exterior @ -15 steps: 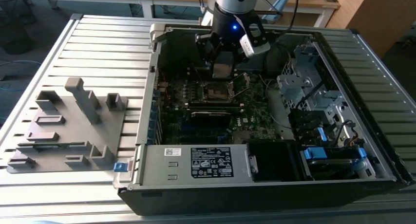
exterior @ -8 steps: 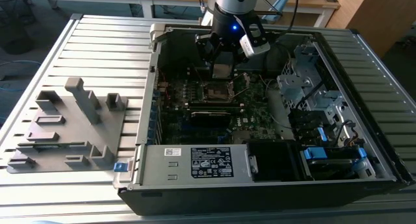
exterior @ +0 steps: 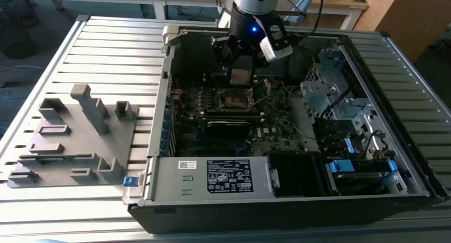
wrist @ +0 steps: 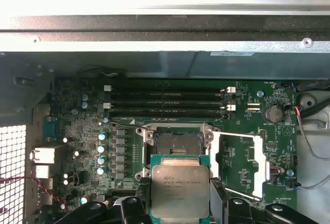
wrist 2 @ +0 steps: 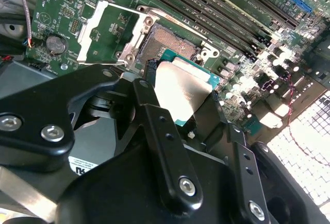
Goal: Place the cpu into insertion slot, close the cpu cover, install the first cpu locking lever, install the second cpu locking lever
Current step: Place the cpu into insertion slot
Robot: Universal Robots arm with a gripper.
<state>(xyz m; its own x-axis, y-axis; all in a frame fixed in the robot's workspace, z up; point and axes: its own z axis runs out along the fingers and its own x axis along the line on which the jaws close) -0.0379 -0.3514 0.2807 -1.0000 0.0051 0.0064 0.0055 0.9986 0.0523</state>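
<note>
In the exterior view, the gripper (exterior: 240, 73) hangs over the circuit board (exterior: 276, 138) inside an open computer case (exterior: 158, 128) that stands on a slatted table (exterior: 105, 47). The socket (exterior: 236, 99) lies close beneath the gripper. A grey rack (exterior: 77, 142) sits on the table to the exterior view's left of the case.

In the second wrist view, the black fingers (wrist 2: 154, 118) pinch the chip (wrist 2: 180, 87) by two opposite edges, its dull metal top showing. The chip is near the socket (wrist 2: 169, 39) and not seated in it. The cover (wrist 2: 103, 34) is swung open beside the socket.

In the first wrist view, the chip (wrist: 180, 188) is clamped between the fingers (wrist: 218, 197) just beside the bare socket (wrist: 175, 144), whose dark centre is uncovered. The open cover (wrist: 242, 165) lies next to it over the green board, and long black slots (wrist: 165, 103) run beyond the socket.
</note>
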